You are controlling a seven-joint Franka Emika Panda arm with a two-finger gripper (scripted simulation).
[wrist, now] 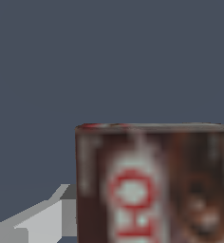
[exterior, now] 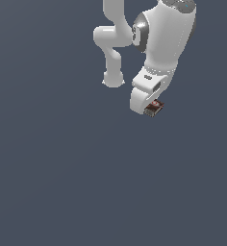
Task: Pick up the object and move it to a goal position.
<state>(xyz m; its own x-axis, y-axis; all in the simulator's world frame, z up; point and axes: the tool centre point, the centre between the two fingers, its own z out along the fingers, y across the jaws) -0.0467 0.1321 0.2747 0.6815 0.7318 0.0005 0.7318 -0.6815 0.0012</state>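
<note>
Plain dark grey-blue surface (exterior: 53,168) fills exterior view. White Franka arm (exterior: 166,43) reaches down from top. Fingers (exterior: 151,111) closed on small dark brown box with red label (exterior: 154,108), box fills lower right of wrist view (wrist: 156,185).

Brown box (wrist: 154,185) against gripper finger (wrist: 42,220)
</note>
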